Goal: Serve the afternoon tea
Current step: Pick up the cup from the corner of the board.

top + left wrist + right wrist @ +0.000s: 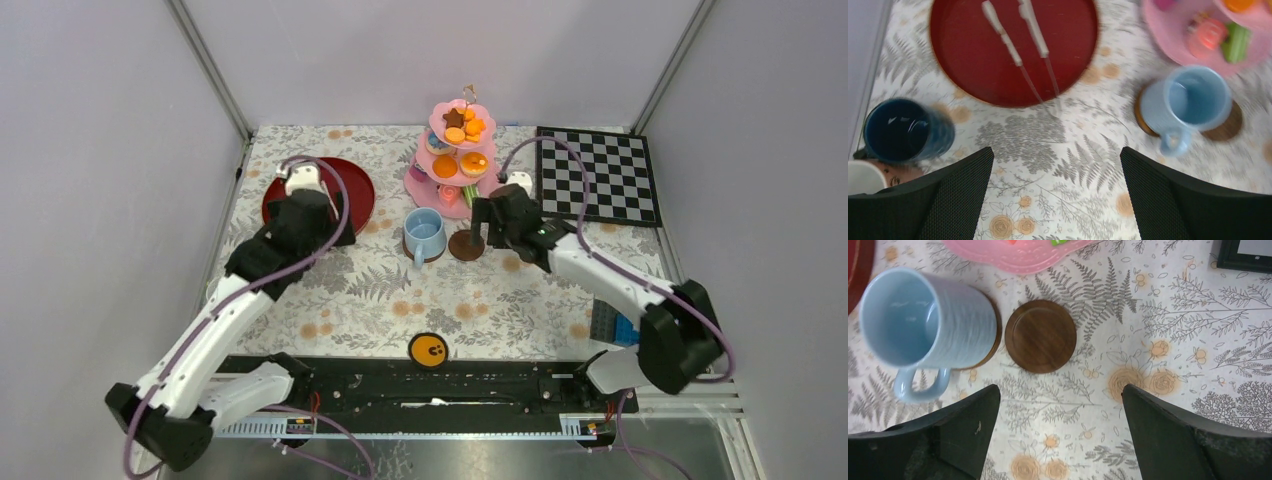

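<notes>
Hovering with the right gripper spread wide, empty, over a bare brown saucer just before the pink cake stand. Probably laid for the dark-blue cup, well left of the stand, by the likewise-spread left gripper.

Bright, even light and soft shadows; left wrist view smeared, the light-blue cup blurred; right wrist view crisp.

Both arms reach toward the surface's far edge; left tool and right tool both gape wide.
</notes>
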Controlling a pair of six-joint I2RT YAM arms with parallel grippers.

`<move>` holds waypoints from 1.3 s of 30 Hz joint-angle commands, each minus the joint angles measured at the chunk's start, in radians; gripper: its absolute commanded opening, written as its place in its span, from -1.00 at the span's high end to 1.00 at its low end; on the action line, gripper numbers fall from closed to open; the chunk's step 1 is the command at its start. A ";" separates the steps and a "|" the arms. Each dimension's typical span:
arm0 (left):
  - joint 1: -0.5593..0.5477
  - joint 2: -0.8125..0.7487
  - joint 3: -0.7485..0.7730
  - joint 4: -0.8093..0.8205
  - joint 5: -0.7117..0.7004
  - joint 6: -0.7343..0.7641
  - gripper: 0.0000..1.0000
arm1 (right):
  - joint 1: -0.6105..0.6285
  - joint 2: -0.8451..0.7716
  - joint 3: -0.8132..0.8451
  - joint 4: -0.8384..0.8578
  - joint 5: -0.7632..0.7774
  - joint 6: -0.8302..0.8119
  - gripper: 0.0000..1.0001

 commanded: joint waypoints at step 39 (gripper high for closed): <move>1.006 0.360 0.038 0.058 0.323 -0.116 -0.34 | -0.005 -0.438 -0.398 0.066 -0.274 -0.072 -0.99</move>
